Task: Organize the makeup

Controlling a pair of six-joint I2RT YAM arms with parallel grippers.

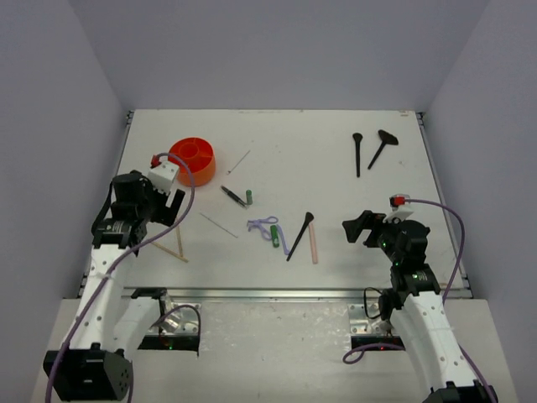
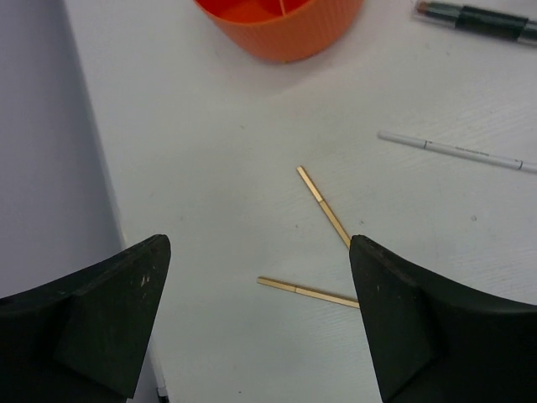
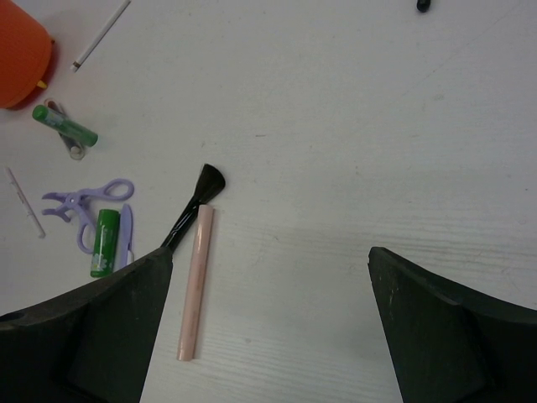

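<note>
The makeup lies scattered on the white table (image 1: 336, 193). Two black brushes (image 1: 357, 154) (image 1: 383, 147) rest at the far right. A third black brush (image 1: 300, 235) (image 3: 191, 210) lies mid-table beside a pink stick (image 1: 314, 246) (image 3: 195, 281). A lilac looped tool (image 1: 267, 225) (image 3: 84, 201) and a green tube (image 3: 105, 243) sit left of them. A dark pencil (image 1: 233, 196) (image 2: 478, 18) lies by another green tube (image 1: 250, 198). Two golden sticks (image 2: 323, 206) (image 2: 306, 291) lie below my open left gripper (image 1: 174, 201) (image 2: 258, 243). My right gripper (image 1: 354, 227) (image 3: 270, 252) hangs open and empty, right of the pink stick.
A round orange divided tub (image 1: 193, 159) (image 2: 285, 34) stands at the back left, just beyond the left gripper. Thin white sticks (image 1: 239, 161) (image 2: 457, 151) lie near it. Grey walls close the table on three sides, and a metal rail (image 1: 277, 294) runs along its near edge.
</note>
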